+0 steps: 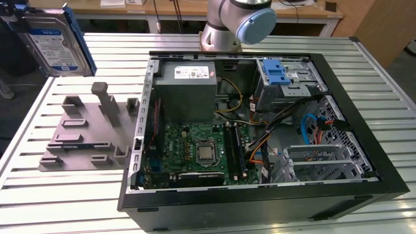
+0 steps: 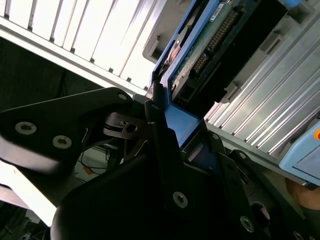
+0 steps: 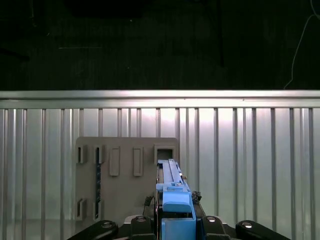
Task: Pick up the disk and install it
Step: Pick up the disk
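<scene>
Evidently the disk is clamped by the claw and held above the surface; installation is not yet done, and alignment inside the case is called for.

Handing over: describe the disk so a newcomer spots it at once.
From the open computer case, look past the grey fixture plate to the exterior view's upper left. There the disk hangs in the pincer. Unlike the grey power supply in the case, it is flat, silver, blue-railed, with a white-and-blue label.
</scene>
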Action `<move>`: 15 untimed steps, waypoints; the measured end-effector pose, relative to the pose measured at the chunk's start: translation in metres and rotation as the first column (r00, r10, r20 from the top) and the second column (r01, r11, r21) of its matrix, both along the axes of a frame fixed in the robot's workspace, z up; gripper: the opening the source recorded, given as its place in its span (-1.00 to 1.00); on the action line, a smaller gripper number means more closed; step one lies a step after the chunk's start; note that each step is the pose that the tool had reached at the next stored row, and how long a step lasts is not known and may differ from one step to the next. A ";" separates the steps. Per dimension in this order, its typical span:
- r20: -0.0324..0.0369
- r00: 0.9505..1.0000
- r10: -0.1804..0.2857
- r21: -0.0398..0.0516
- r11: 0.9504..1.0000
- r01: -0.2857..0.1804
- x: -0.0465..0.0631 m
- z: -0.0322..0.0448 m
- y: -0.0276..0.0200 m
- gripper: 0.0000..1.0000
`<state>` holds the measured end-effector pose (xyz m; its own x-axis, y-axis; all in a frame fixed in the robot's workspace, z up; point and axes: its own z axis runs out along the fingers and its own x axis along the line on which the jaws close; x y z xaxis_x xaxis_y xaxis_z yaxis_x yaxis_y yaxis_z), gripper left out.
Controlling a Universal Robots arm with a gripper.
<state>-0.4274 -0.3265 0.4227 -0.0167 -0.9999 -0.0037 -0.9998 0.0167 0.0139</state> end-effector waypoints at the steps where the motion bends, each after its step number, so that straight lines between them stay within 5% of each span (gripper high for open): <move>1: 0.000 1.000 0.000 0.000 1.000 0.000 0.000 0.0016 0.0000 -0.27; 15: 0.000 1.000 0.000 0.000 1.000 0.000 0.000 0.0245 0.0000 -0.27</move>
